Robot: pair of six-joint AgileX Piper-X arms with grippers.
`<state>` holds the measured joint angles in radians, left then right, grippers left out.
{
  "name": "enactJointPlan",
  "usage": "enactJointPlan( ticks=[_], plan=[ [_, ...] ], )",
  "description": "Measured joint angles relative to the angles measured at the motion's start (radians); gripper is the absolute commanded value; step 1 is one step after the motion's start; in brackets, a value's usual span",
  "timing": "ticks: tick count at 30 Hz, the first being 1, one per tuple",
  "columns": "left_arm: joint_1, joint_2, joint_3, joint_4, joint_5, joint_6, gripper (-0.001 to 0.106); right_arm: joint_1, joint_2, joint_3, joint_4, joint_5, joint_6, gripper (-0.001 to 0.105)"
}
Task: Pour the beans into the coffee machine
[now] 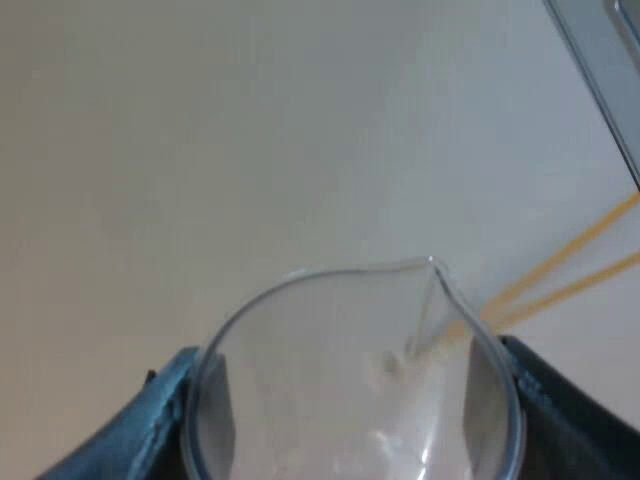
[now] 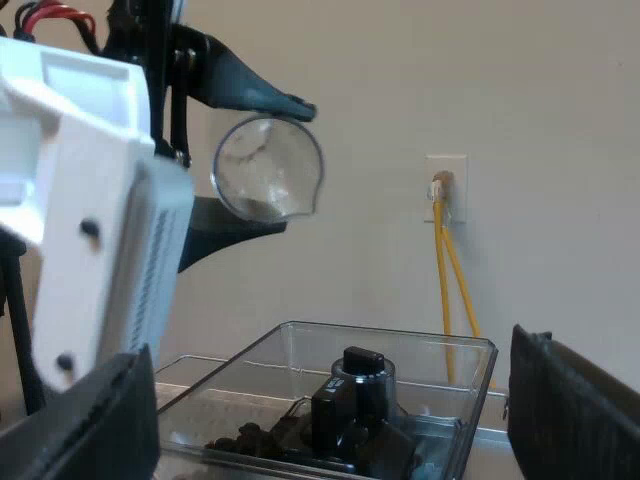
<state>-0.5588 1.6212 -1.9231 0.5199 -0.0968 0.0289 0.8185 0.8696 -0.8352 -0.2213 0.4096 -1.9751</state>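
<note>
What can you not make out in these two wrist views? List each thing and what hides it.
Left wrist view: the measuring glass, its base cut off by the picture's edge.
Right wrist view: the bean hopper, its lower part cut off by the edge.
Right wrist view: the beans, their number unclear, some behind the black knob.

Glossy clear measuring glass (image 1: 350, 390), hopper (image 2: 392, 343) (see-through plastic)

Colours before you
You see a clear measuring glass (image 1: 350, 400), black left end effector (image 1: 355, 390), clear hopper (image 2: 400, 352), dark beans (image 2: 240, 437), yellow cables (image 2: 441, 270).
</note>
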Motion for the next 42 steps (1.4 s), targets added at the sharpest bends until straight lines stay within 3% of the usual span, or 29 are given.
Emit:
enactJointPlan(
  ticks=[2,4,7,11,20,26,38,42],
  plan=[
    [0.000,0.000,0.000,-0.001,-0.056,-0.089,0.001,0.000,0.000,0.000,0.000,0.000,0.000,0.074],
    [0.000,0.000,0.000,-0.001,-0.145,-0.231,0.001,0.000,0.000,0.000,0.000,-0.054,0.000,0.074],
    [0.000,-0.006,0.000,-0.001,-0.201,-0.399,0.001,0.000,0.000,0.000,-0.002,-0.165,0.000,0.074],
    [0.000,-0.036,0.000,0.019,-0.213,-0.634,0.001,0.000,0.000,0.000,-0.002,-0.263,0.000,0.074],
    [0.056,-0.153,0.000,0.190,-0.206,-1.018,0.001,0.046,0.000,-0.033,0.023,-0.286,0.024,0.074],
    [0.180,-0.230,0.000,0.250,-0.098,-1.183,0.001,0.121,0.000,-0.071,0.095,-0.288,0.014,0.074],
    [0.498,-0.362,0.003,0.373,0.168,-1.414,0.001,0.215,0.036,-0.072,0.153,-0.288,0.014,0.074],
    [0.605,-0.418,0.086,0.367,0.210,-1.457,0.001,0.282,0.100,-0.072,0.153,-0.286,0.014,0.074]
  ],
)
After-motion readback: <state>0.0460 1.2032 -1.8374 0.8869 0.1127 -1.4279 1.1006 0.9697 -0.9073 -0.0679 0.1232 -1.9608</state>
